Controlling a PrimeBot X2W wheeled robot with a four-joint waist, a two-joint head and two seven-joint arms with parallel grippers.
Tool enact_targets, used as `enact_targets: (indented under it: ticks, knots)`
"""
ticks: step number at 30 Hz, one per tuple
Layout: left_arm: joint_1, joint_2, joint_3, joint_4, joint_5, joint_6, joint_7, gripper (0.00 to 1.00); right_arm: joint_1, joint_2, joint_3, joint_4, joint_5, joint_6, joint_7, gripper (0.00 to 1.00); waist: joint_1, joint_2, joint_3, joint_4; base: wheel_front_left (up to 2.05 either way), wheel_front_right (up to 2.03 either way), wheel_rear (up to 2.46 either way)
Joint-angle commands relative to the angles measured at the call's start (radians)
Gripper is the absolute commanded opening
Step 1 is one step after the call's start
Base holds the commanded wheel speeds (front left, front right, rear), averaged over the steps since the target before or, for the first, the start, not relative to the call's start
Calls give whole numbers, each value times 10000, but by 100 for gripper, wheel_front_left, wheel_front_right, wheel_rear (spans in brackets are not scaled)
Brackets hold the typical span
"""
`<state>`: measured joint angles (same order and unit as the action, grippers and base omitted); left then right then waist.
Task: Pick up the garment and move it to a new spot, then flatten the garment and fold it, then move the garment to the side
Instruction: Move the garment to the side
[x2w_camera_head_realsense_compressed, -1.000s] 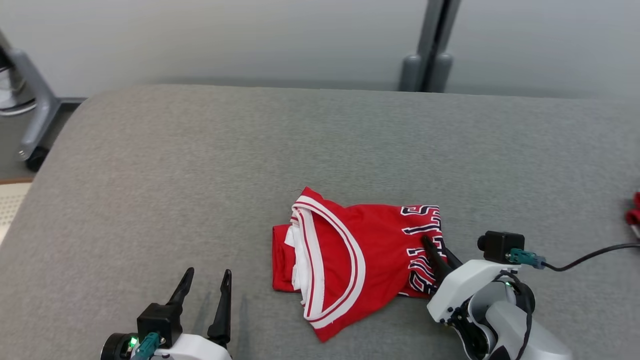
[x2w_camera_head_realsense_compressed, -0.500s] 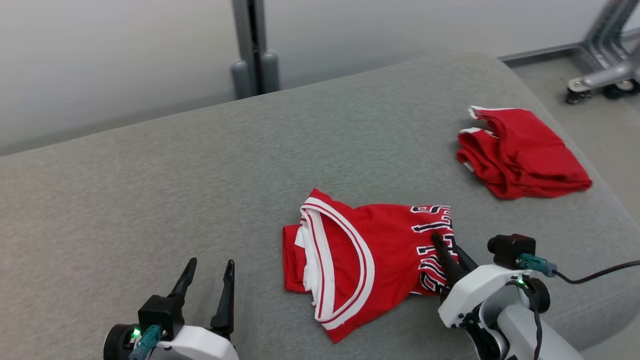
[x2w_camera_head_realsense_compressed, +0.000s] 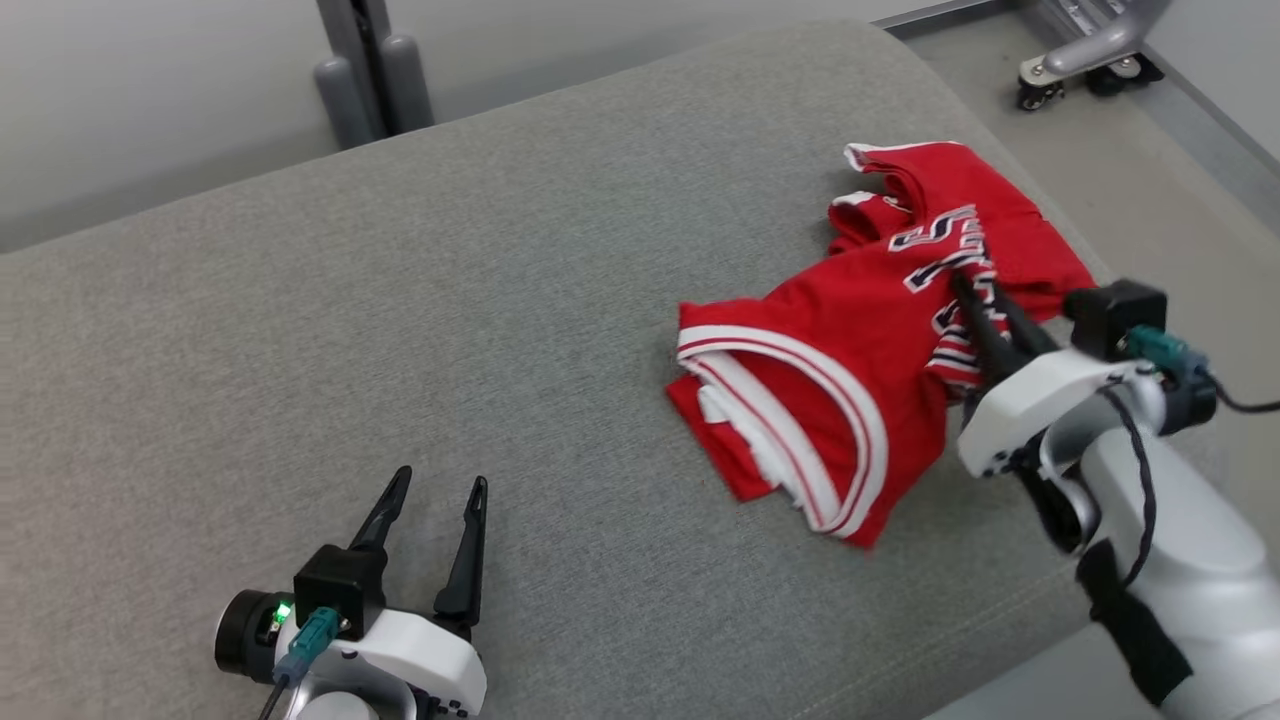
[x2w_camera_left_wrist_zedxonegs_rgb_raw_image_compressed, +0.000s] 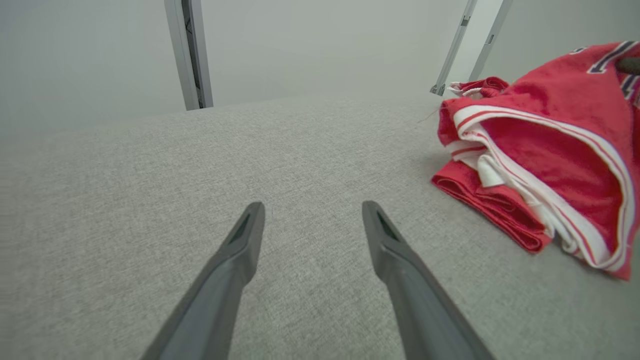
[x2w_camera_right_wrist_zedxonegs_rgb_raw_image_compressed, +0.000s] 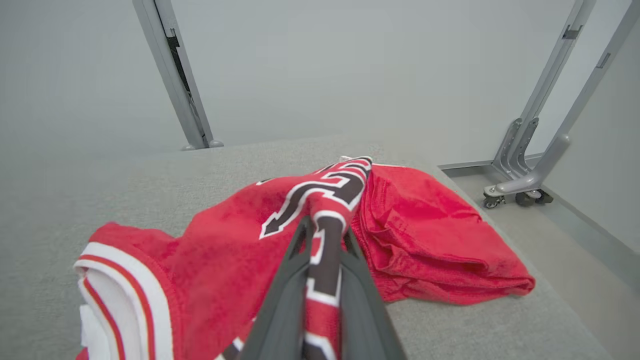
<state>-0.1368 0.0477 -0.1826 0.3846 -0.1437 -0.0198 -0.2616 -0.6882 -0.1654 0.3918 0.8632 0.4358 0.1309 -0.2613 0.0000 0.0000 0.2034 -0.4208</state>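
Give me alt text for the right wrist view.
The right hand is shut on a lettered fold of the red jersey above the grey cushioned surface. A second red garment lies beyond it, near the surface's edge.

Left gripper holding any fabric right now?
No, the left gripper is open with nothing between its fingers, over the bare gray cushion, apart from the red jersey.
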Motion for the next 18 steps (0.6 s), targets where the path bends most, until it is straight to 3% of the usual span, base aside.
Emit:
enact_targets:
  ticks: [1,11,12,13,14,16,17,18]
  knots:
    - [-202,59,37,41,144,-66,-45,100,-506,-273,-179,268,-342,-5,-50,0,0,0,204,415,0,0,0]
    - [-399,54,292,50,225,-199,-45,100,-2859,-2554,-2131,3196,-3191,-6,-47,0,0,0,652,2086,0,0,0]
    - [-404,53,333,22,198,-186,-45,100,-2982,-2739,-2464,3394,-3399,-6,-49,12,0,0,678,2203,0,0,0]
    - [-404,53,333,22,198,-186,-45,100,-2982,-2739,-2464,3394,-3399,-6,-49,12,0,0,678,2203,0,0,0]
    - [-399,53,355,11,182,-180,-45,100,-3032,-2860,-2740,3581,-3690,-5,-47,51,0,0,687,2315,0,0,0]
    - [-360,53,401,-19,143,-173,-45,100,-3039,-2971,-3308,3692,-4121,-5,-49,51,0,0,698,2488,0,0,0]
    - [-326,56,443,-26,148,-161,-45,100,-2985,-3004,-3638,3615,-4308,-5,-49,100,0,0,684,2549,0,0,0]
    - [-305,57,498,-34,147,-147,-45,100,-2884,-3003,-4027,3492,-4409,-5,-49,100,0,0,662,2605,0,0,0]
